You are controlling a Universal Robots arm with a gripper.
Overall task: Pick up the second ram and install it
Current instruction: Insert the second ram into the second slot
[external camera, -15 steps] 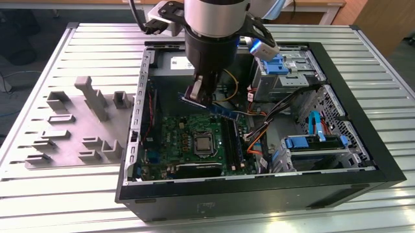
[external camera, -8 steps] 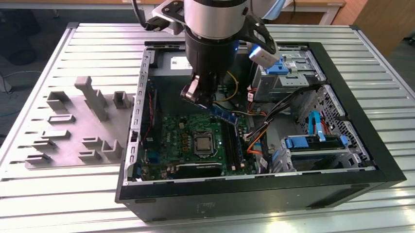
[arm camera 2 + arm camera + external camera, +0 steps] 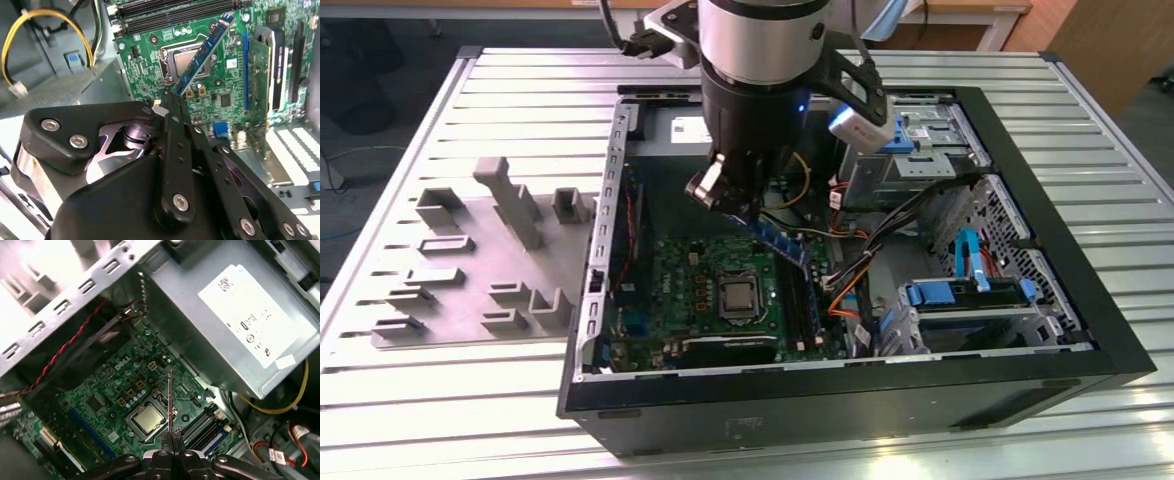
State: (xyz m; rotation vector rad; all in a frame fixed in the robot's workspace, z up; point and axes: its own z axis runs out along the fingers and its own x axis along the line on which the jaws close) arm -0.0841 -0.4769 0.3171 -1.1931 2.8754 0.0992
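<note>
Ribbed metal table [image 3: 467, 400], wooden furniture [image 3: 1101, 40] behind

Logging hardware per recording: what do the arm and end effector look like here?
The arm has a silver cylindrical wrist over a black body, with a black cable beside it. The end effector is black, built of linked bars with silver screw heads, tapering to slim fingers.

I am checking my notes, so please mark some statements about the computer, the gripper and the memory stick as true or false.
1. The gripper is shut on the memory stick. True.
2. The memory stick sits fully in a slot of the motherboard. False: it is held tilted above the board.
3. The computer case is closed. False: it is open and its inside shows.
4. A grey tray lies on the table at the exterior view's left of the case. True.
</note>
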